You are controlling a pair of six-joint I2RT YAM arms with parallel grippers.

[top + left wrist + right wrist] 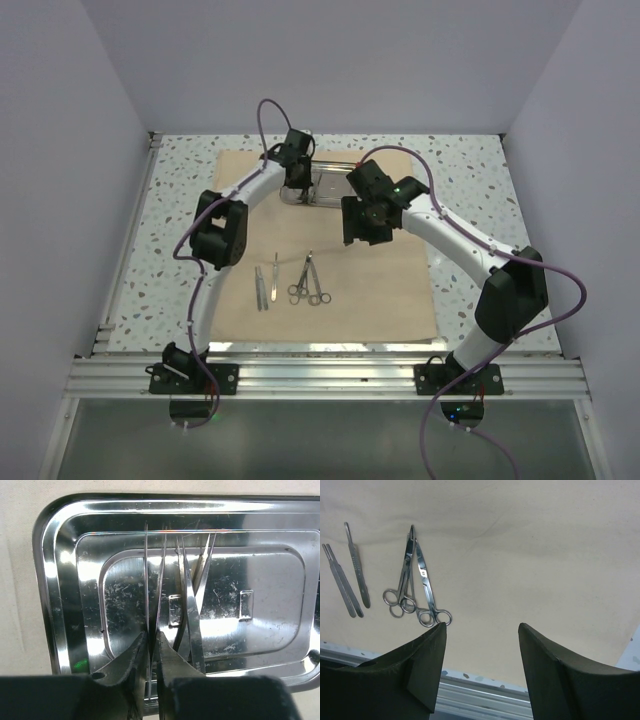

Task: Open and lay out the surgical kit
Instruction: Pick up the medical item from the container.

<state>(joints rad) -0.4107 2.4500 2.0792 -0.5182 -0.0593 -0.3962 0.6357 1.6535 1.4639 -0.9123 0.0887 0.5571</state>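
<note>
Broadly, we see a speckled table (470, 170) with the beige cloth wrap (385, 290) spread flat over its middle, reaching from the far edge almost to the near rail.

Both arms reach to the far part of the cloth. The left gripper (152, 645) hangs low over the tray. Its fingers (172, 662) stand almost together with only a thin slit between them. The near end of one pair of tweezers runs into that slit, but we cannot tell whether the pads press on it. The right gripper (481, 627) hovers over bare cloth just in front of the tray's right end, fingers wide apart with nothing between them.

The steel tray (55, 580) sits on the cloth at the far middle, its long side running left to right.

Nearer to us, well apart from the tray, six instruments lie on the cloth, left of its centre. Three ring-handled instruments (405, 575) lie on the right of the group, tips close together at the far end and rings toward the near edge. Three slim handles (357, 567) lie just left of them, side by side.

Inside the tray lie the tweezers (146, 580), one pair in line with the left gripper. A second pair (192, 615) lies just right of it, its legs crossing a further slim piece.
</note>
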